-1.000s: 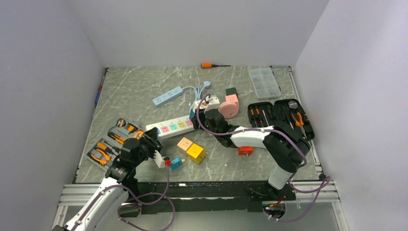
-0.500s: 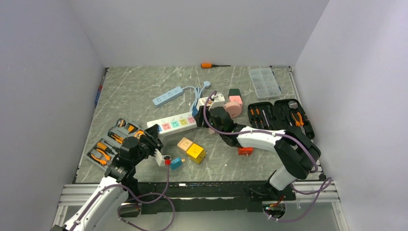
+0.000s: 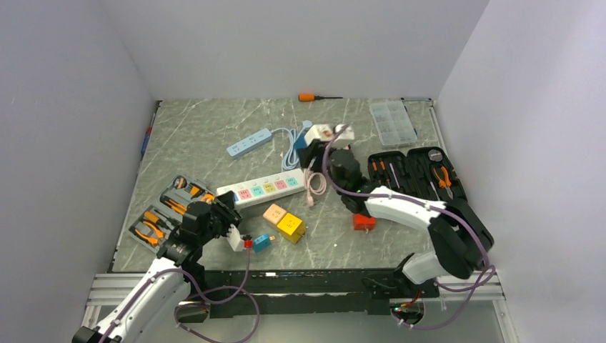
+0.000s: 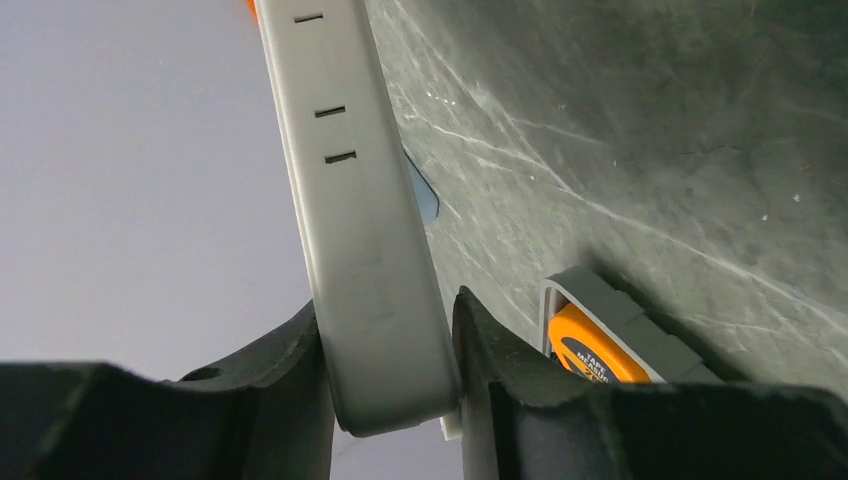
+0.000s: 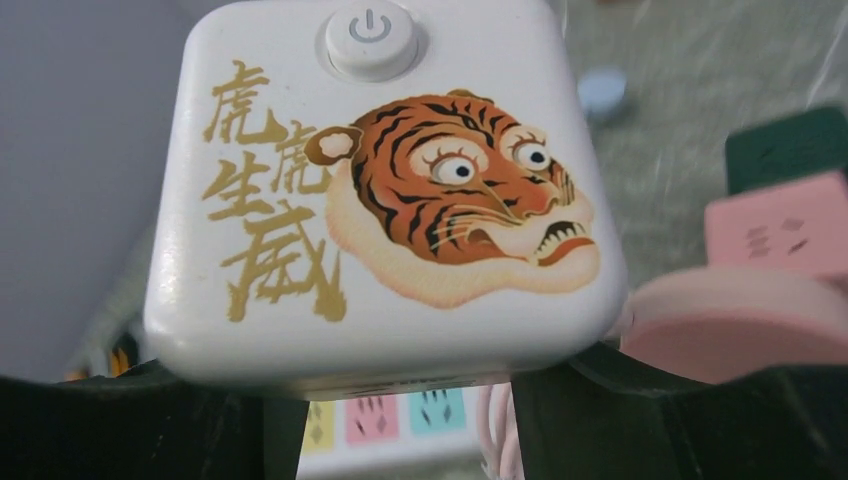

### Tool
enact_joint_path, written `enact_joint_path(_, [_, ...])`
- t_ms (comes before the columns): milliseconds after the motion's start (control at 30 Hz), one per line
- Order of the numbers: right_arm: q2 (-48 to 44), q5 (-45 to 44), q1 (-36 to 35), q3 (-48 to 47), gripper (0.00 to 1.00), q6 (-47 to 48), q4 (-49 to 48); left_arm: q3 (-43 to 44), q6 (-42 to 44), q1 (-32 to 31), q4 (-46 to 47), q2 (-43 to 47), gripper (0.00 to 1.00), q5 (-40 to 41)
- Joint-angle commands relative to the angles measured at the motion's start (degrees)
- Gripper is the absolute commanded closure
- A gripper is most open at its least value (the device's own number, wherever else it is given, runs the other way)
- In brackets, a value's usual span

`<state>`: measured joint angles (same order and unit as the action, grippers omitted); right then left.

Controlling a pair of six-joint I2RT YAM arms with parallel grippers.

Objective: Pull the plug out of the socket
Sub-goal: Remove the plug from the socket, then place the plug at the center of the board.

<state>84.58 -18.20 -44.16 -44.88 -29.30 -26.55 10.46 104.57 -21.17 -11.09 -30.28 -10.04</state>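
Note:
The long white power strip [image 3: 261, 191] with pastel outlets is held above the marble table. My left gripper [image 3: 223, 205] is shut on its left end, and the left wrist view shows the white body [image 4: 370, 250] squeezed in that gripper [image 4: 390, 370]. My right gripper [image 3: 316, 148] is shut on the plug [image 3: 325, 133], a white cube with a tiger print [image 5: 385, 190]. It holds the plug up and behind the strip's right end, apart from it. A pink cable [image 3: 312, 183] lies on the table. The pastel outlets [image 5: 380, 418] show beneath the plug.
A light-blue power strip [image 3: 249, 142] lies behind. Pink [image 3: 274, 213] and yellow [image 3: 291, 226] cubes, a small blue plug [image 3: 261, 242] and a red piece [image 3: 364, 222] lie in front. There are a grey tool case [image 3: 166, 211], a black tool case [image 3: 416, 175], a clear organizer [image 3: 392, 121] and an orange screwdriver [image 3: 314, 96].
My right gripper has moved back and to the right with the plug, away from the strip's right end. The pink cable stays on the table. My left gripper keeps hold of the strip.

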Motion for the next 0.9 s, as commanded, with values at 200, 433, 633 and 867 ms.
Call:
enact_joint_path(200, [-7.13,-1.45,1.92,-2.22,1.00,-2.37,-14.16,-4.09,6.86,0.28,-12.53,-4.34,1.00,8.38])
enact_joint_path(433, [-14.89,-0.83,1.82,-2.49,1.00,-2.95,12.80,-6.17,1.47,0.27,-1.09,-3.70,1.00,7.99])
enact_joint_path(633, [-20.05,2.60,0.82,-1.96,1.00,-9.55,45.66,-4.08,-10.83,0.29,7.23,-1.24,1.00,5.55])
enact_joint_path(867, [-25.29,4.27,-5.02,3.93,1.00,-17.34,59.94,-6.66,-12.06,0.25,15.01,6.02,1.00,1.80])
